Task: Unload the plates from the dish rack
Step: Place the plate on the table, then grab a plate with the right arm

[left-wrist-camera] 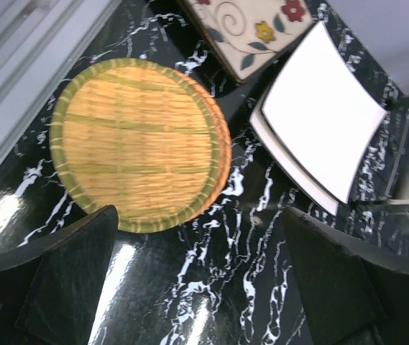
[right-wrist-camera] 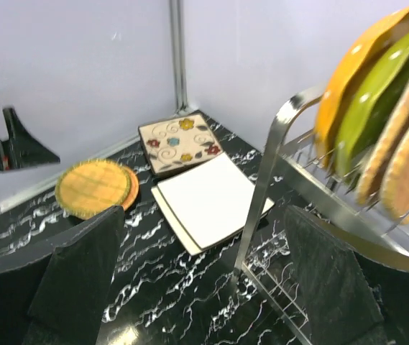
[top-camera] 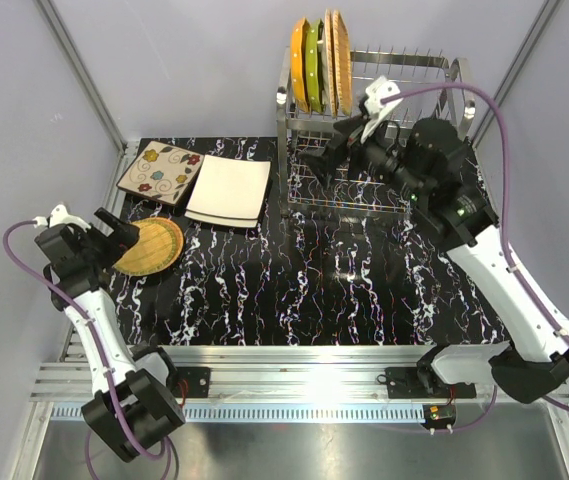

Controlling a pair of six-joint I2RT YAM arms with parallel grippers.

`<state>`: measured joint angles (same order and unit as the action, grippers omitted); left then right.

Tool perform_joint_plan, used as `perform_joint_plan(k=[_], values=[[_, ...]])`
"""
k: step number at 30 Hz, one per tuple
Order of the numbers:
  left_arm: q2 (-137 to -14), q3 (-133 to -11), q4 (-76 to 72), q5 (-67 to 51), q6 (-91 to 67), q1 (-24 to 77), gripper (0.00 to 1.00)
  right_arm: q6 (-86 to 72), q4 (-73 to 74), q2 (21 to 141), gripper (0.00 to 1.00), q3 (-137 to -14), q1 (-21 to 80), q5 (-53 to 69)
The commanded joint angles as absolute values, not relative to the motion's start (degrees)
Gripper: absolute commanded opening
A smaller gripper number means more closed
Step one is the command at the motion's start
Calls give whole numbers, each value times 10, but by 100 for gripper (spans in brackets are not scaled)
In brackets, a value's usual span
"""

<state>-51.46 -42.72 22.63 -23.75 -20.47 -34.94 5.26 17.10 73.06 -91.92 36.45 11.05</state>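
Observation:
The dish rack [top-camera: 364, 130] [right-wrist-camera: 263, 180] stands at the back right. An orange plate [top-camera: 299, 65] [right-wrist-camera: 355, 65], a green plate [top-camera: 314, 62] [right-wrist-camera: 380, 93] and wicker plates [top-camera: 340, 60] [right-wrist-camera: 405, 154] stand upright on its top tier. On the table lie a floral square plate [top-camera: 161, 172] [left-wrist-camera: 251, 29] [right-wrist-camera: 179, 144], white square plates [top-camera: 229, 188] [left-wrist-camera: 323, 111] [right-wrist-camera: 208, 198] and a round wicker plate [top-camera: 149, 245] [left-wrist-camera: 139, 144] [right-wrist-camera: 93, 188]. My left gripper [top-camera: 122, 232] [left-wrist-camera: 204, 266] hangs open just beside the round wicker plate, holding nothing. My right gripper [top-camera: 322, 152] [right-wrist-camera: 204, 280] is open and empty at the rack's left front post.
The black marbled table [top-camera: 294, 290] spreads between the arms. Grey walls and a corner post [right-wrist-camera: 177, 50] close in the back and left. A metal rail [top-camera: 294, 365] runs along the near edge. An orange rim [left-wrist-camera: 226, 154] shows under the round wicker plate.

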Motion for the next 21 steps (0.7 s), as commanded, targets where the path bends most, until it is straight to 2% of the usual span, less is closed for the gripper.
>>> perform_joint_plan(k=[1,8,21], values=[[-514,-464,217,-292,-217,-345,99,4,211,765,100,-994,337,99],[-495,-492,233,-327,-196,-329,99,-52,279,858,99,-1177,262,125],[-425,-513,272,-349,-172,-277,99,-110,341,982,93,-1365,177,131]])
